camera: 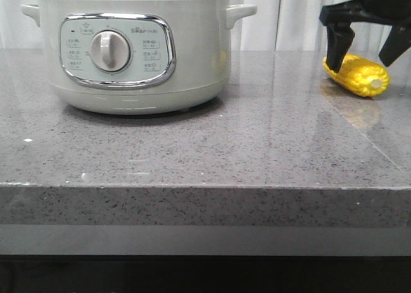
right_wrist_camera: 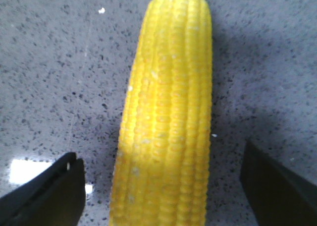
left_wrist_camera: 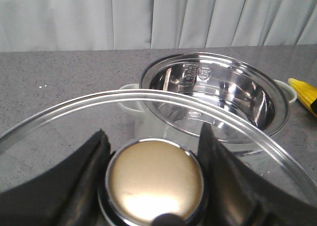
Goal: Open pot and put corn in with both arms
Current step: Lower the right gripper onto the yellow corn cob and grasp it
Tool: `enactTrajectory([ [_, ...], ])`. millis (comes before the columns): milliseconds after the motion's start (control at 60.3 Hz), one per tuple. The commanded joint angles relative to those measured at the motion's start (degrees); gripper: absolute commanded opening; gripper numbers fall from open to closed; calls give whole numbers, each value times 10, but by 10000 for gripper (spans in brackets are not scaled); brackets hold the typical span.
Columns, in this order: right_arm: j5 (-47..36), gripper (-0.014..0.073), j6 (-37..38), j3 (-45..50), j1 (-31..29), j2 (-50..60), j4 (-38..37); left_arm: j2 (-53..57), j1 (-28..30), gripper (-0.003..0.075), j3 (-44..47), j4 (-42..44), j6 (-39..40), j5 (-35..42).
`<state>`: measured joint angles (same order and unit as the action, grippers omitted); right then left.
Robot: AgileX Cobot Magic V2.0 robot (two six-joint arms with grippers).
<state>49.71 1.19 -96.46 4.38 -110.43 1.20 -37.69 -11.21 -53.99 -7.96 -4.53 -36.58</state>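
While the left gripper (left_wrist_camera: pixel 153 186) clamps the lid (left_wrist_camera: pixel 148 132) knob, pot (camera: pixel 131 55) open, upper left | corn (camera: pixel 357 75) on tabletop (camera: pixel 257 151), upper right | right gripper (right_wrist_camera: pixel 161 186) jaws apart, straddling it | judged stiff, light (bumpy kernels aid grip); grasp mid-cob.

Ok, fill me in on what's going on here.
The left gripper is holding the glass lid by its knob, lifted off the pot, whose steel bowl looks empty. The right gripper is open, its fingers straddling the corn, which lies on the counter to the pot's right, not yet gripped.
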Motion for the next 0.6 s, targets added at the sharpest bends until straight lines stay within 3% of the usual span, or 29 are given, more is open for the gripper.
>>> enactTrajectory([
  [0,-25,645,0,-20,-2,18,1,3,2,221,-21,-9,2,83],
  [182,-22,619,0,-20,-2,8,1,3,2,221,-21,-9,2,83],
  [315,-14,427,0,-20,-2,8,1,3,2,221,-21,-9,2,83],
  [398,-11,356,0,-20,-2,10,1,3,2,221,-21,-9,2,83],
  [580,1,351,0,-30,0,23,1,3,2,221,-21,-9,2,83],
])
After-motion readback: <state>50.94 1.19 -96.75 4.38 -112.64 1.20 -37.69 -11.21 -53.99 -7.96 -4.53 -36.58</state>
